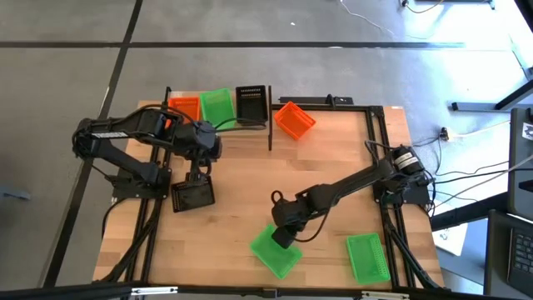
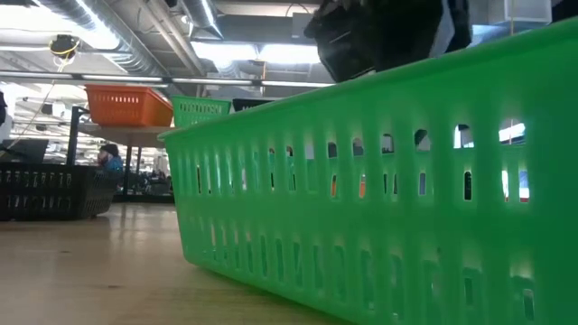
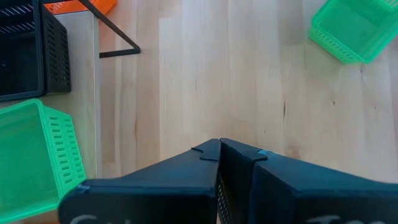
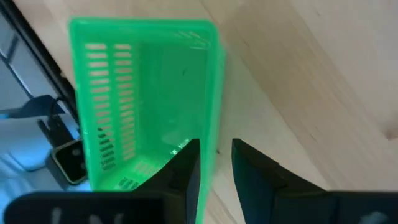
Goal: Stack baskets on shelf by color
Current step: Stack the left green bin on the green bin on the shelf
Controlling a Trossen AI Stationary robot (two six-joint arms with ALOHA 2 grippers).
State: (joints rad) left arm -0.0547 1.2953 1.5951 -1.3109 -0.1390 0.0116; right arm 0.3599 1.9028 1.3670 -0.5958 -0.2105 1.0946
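Observation:
My left gripper [image 1: 198, 173] [image 3: 235, 152] points down over a black basket [image 1: 193, 196] [image 2: 45, 190] on the table's left side and is shut well above it. My right gripper [image 1: 284, 234] [image 4: 216, 163] is open at a green basket [image 1: 276, 251] [image 2: 379, 199] [image 4: 146, 99] near the table's near edge. One finger stands inside the basket's wall and one outside. That basket rests on its base. On the shelf [image 1: 271, 125] at the far edge sit an orange basket [image 1: 185, 107] [image 2: 126, 104], a green basket [image 1: 216, 106] and a black basket [image 1: 251, 102]. My left gripper holds nothing between its two fingers, above the black basket and pointing down. A strip of black lattice [image 3: 221, 200] shows between the fingers. In the low view the basket's bottom looks level with the tabletop; it is not lifted.
A second orange basket [image 1: 294, 121] lies turned askew by the shelf's right end. Another green basket [image 1: 367, 256] [image 3: 354, 28] sits near the table's near right corner. Black frame rails [image 1: 375, 133] edge the table. Bare wood [image 1: 250, 179] lies between the two arms.

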